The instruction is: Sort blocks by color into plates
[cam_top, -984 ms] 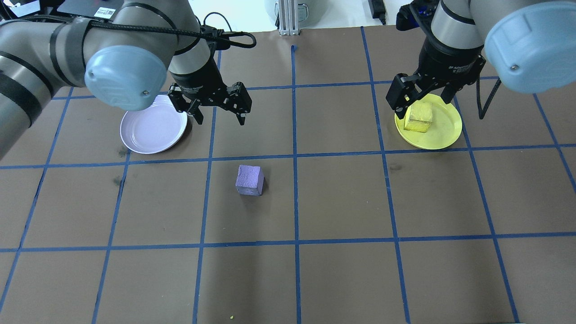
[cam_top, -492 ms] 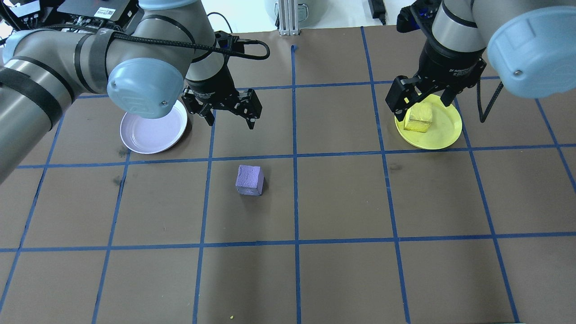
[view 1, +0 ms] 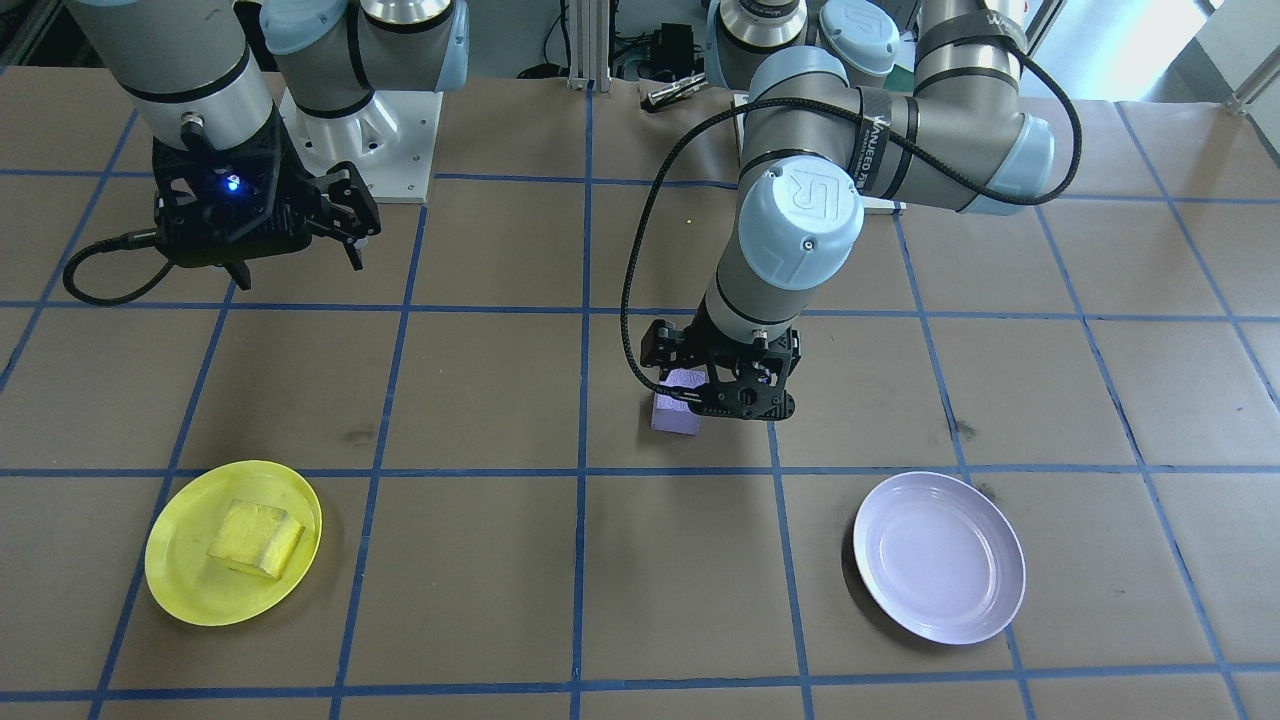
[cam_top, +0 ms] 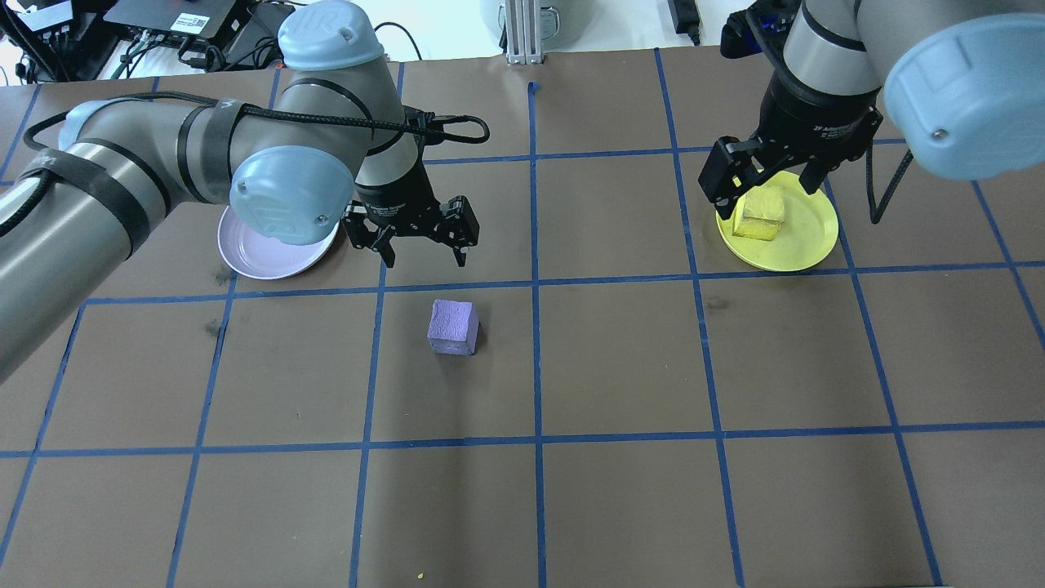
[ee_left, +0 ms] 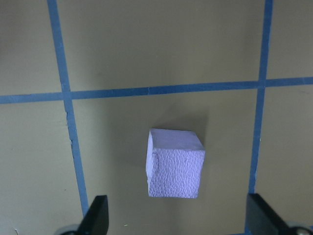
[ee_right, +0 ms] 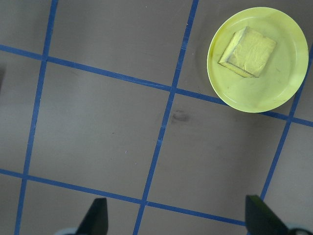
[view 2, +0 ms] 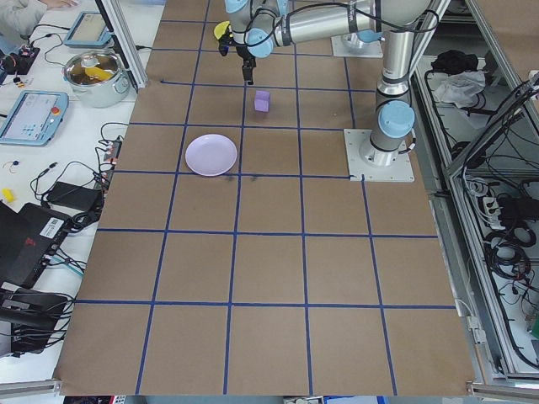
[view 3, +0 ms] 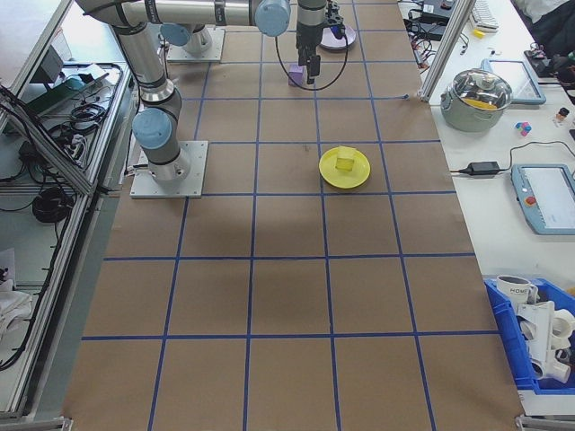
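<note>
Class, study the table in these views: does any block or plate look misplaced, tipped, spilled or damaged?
Only one thing is out of place: the purple block sits on the bare table, not in the lavender plate. The yellow block lies in the yellow plate. Nothing looks tipped, spilled or damaged.

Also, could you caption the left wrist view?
Open left gripper above the purple block on the taped brown table.

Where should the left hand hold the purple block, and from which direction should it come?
Probably from straight above, closing on two opposite upright side faces of the purple block. It sits flat on the table, apart from everything else, and the open left hand looks wider than it.
</note>
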Motion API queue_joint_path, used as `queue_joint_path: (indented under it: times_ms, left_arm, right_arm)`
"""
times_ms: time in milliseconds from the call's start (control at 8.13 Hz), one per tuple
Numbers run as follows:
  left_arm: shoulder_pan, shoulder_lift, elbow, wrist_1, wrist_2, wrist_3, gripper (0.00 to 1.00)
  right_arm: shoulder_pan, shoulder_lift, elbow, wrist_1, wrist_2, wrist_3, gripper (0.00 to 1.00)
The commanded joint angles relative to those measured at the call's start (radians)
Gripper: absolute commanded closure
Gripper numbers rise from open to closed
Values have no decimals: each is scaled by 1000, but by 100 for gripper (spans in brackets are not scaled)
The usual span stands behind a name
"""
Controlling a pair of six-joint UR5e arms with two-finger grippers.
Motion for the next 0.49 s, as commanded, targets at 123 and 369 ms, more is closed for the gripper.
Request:
queue_joint_path:
  times_ms: [123,369]
  left_arm:
    - [-3,-54,-66,77,-4,-39,0]
    - [-10,-88,-74,113,-7,-41,0]
  right_arm:
    - [-2,6,0,-26,3,20,0]
    - [-2,3,-1,-23,-9,20,0]
